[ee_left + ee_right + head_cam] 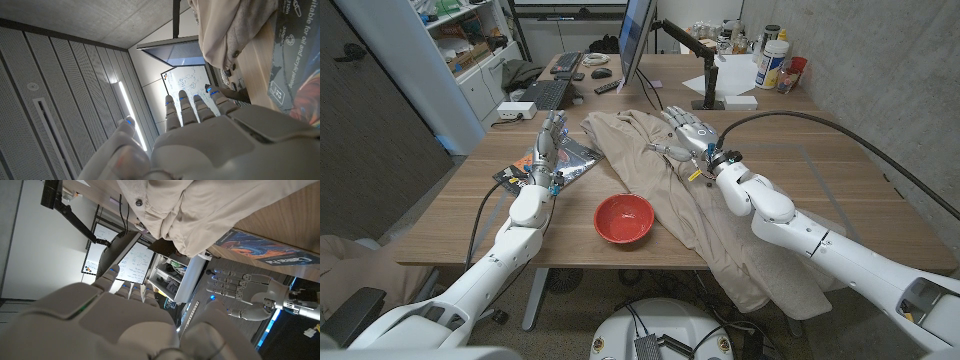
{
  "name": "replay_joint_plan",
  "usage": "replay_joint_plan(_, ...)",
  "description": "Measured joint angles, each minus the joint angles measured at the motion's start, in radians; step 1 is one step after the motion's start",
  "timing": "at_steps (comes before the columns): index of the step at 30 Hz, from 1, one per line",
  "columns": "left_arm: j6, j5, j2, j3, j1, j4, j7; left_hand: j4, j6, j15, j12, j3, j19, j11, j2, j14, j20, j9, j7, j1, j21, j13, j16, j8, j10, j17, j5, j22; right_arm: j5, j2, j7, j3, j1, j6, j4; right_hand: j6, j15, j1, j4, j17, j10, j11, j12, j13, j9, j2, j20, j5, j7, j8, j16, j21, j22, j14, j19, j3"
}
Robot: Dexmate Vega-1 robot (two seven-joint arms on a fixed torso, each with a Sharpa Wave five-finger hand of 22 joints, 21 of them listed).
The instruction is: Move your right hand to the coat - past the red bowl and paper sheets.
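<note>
From the head camera, my right hand (686, 128) sits above centre frame over the beige coat (665, 190), fingers apart and holding nothing, while the red bowl (623, 217) lies lower centre and the paper sheets (552, 163) lie left under my released left hand (549, 140). In my right wrist view, the coat (200, 205) fills the upper middle beyond my fingers (135, 290), and the sheets (265, 252) run along the right.

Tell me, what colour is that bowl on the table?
The bowl is red, inside and out; the head view shows it best.
</note>
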Motion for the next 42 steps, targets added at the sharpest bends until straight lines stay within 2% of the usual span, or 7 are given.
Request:
replay_joint_plan(14, 0.0, -0.002, -0.001, 0.0, -0.001, 0.003, -0.002, 0.0, 0.0, 0.0, 0.0, 0.0, 0.0, 0.0, 0.0, 0.0, 0.0, 0.0, 0.0, 0.0, -0.008, -0.001, 0.0, 0.0, 0.0, 0.0, 0.0, 0.0, -0.049, 0.029, 0.033, -0.049, 0.033, 0.0, 0.025, 0.0, 0.0, 0.0, 0.004, 0.0, 0.0, 0.0, 0.0, 0.0, 0.0, 0.0, 0.0, 0.0, 0.0, 0.0, 0.0, 0.0, 0.0, 0.0, 0.0, -0.004)
replay_joint_plan(24, 0.0, -0.002, -0.001, -0.001, -0.001, 0.003, -0.001, 0.0, 0.0, 0.0, 0.0, 0.0, 0.004, 0.0, 0.0, 0.0, -0.004, 0.0, 0.0, 0.0, -0.008, -0.005, 0.0, 0.0, 0.0, 0.0, 0.0, 0.0, -0.083, 0.046, 0.057, -0.073, 0.048, 0.005, 0.038, 0.0, 0.0, 0.0, 0.004, -0.005, 0.0, 0.0, 0.0, 0.0, 0.0, 0.0, 0.0, 0.0, -0.011, 0.0, 0.0, -0.004, 0.0, 0.0, 0.0, -0.004)
replay_joint_plan(42, -0.002, -0.017, -0.008, -0.006, -0.002, 0.008, -0.004, 0.004, 0.0, 0.0, 0.0, -0.004, 0.008, 0.0, 0.0, 0.0, -0.003, 0.0, 0.0, 0.0, -0.018, -0.005, 0.0, 0.0, 0.0, 0.002, 0.0, 0.0, -0.094, 0.059, 0.069, -0.084, 0.057, 0.005, 0.055, 0.0, 0.0, 0.0, 0.007, -0.005, 0.0, 0.0, 0.0, 0.0, 0.0, 0.0, 0.0, 0.0, -0.011, 0.0, 0.0, -0.004, 0.0, 0.0, 0.0, -0.007)
